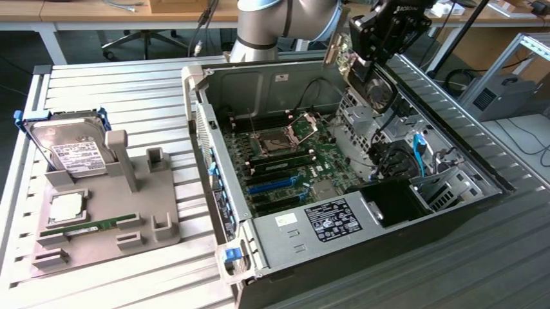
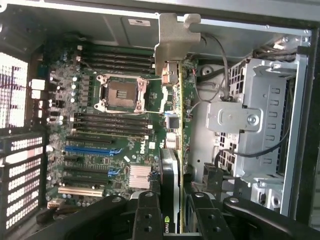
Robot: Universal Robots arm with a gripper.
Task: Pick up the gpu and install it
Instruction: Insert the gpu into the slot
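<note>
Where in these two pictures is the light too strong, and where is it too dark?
Wrist view: the vented panel glares white where light comes through, and the gripper holding the graphics card is a dark shape. Exterior view: light is even, the table is bright, one compartment of the computer case lies in deep shadow.

Universal Robots arm of smooth silver-grey cylindrical links and a rounded joint housing, carrying a matte black gripper with white lettering on its body and 2 black fingers bearing round screw recesses.
</note>
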